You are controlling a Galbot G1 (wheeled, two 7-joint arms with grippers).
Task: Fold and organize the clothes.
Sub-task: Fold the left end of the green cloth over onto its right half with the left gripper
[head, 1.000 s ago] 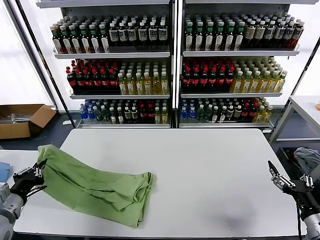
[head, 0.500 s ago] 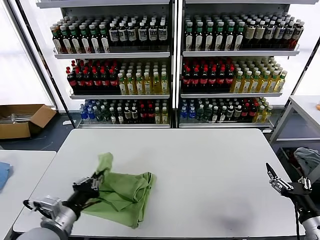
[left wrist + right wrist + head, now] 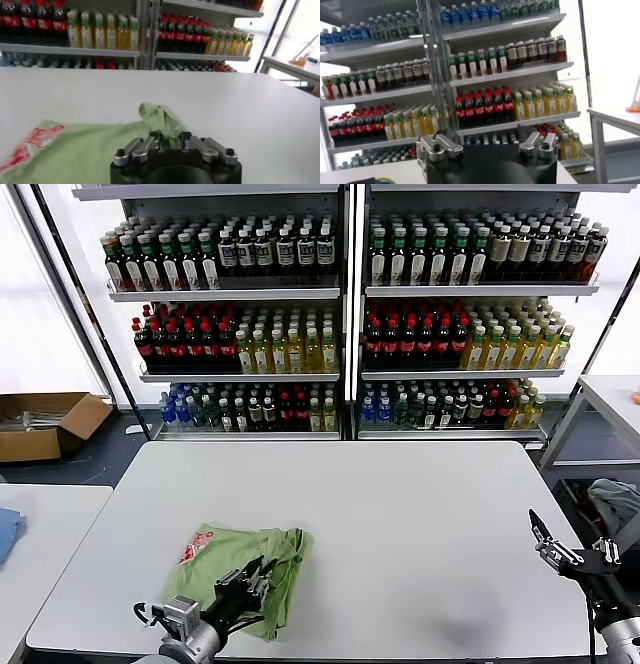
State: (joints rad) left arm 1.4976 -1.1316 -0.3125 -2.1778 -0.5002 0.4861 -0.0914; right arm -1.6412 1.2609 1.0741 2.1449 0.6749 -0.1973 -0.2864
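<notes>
The left gripper (image 3: 243, 588) is letting go of a bunched bit of the shirt (image 3: 215, 564). The shirt lies folded on the table (image 3: 400, 524), right under and in front of that gripper. It looks soft, light and floppy, so grab it by an edge. The right gripper (image 3: 548, 546) waits far off, fingers apart.

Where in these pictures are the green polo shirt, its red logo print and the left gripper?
green polo shirt (image 3: 215, 569): head view, flat folded middle.
red logo print (image 3: 196, 545): head view, print near the shirt's left corner.
left gripper (image 3: 250, 577): head view, fingertips over the shirt.
</notes>
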